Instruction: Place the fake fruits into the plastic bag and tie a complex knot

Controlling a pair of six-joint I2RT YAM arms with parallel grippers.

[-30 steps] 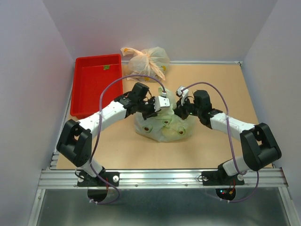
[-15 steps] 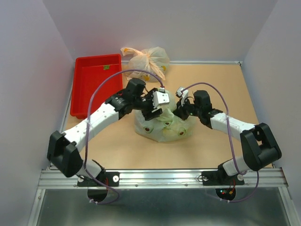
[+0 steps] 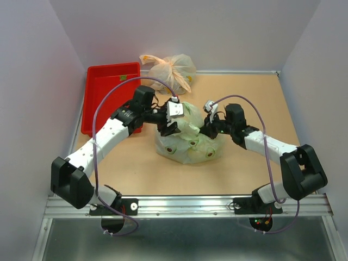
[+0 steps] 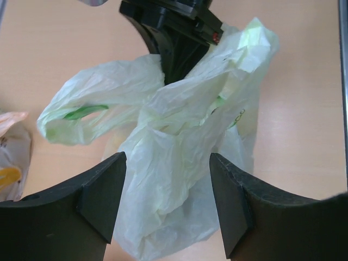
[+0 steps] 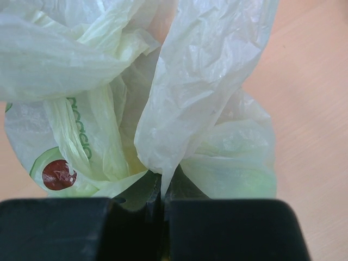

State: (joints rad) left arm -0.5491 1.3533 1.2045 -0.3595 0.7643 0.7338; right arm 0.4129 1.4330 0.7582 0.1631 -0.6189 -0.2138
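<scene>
The pale-green plastic bag (image 3: 187,145) sits bulging in the middle of the table, its top bunched up into loose folds (image 4: 179,109). The fake fruits are hidden inside it, and I cannot make out a knot in the crumpled handles. My left gripper (image 3: 175,124) hovers over the bag's left top, open; in the left wrist view the bag (image 4: 163,206) lies beyond the wide gap between its fingers (image 4: 100,201), untouched. My right gripper (image 3: 206,124) is shut on a thin pinched strip of the bag (image 5: 163,187) at its right top. It also shows in the left wrist view as the right gripper (image 4: 174,32) behind the bag.
A red tray (image 3: 109,100) stands at the back left. An orange knotted bag (image 3: 169,69) lies against the back wall and shows as an orange bag (image 4: 11,155) at the left edge of the left wrist view. White walls enclose three sides.
My left gripper opened and let go of the bag's handle, then rose as the left arm swung outward. The right gripper kept its pinch and place.
</scene>
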